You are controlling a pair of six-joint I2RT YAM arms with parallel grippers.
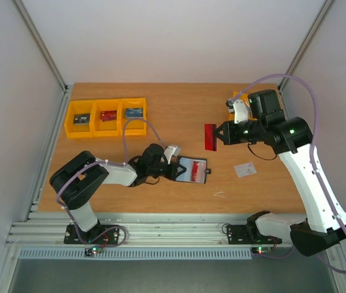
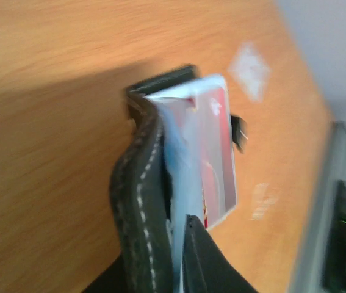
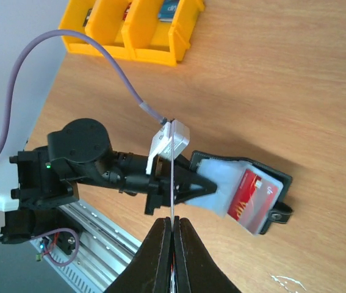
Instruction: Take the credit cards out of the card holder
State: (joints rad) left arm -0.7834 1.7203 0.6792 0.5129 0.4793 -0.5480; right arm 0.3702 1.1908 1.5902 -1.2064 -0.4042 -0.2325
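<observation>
Wooden table, white walls; yellow bins well apart from your fingers. Left gripper: clamped on card holder, red-marked card inside. Right gripper: pinching red card, edge-on from its wrist. Whitish card flat nearby. Left wrist view blurred.

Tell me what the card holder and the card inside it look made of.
Card holder: looks like black leather or imitation leather, matte, with pale stitching along its edge. Card inside it: likely plastic, thin, flat and smooth, with a red and white print.
</observation>
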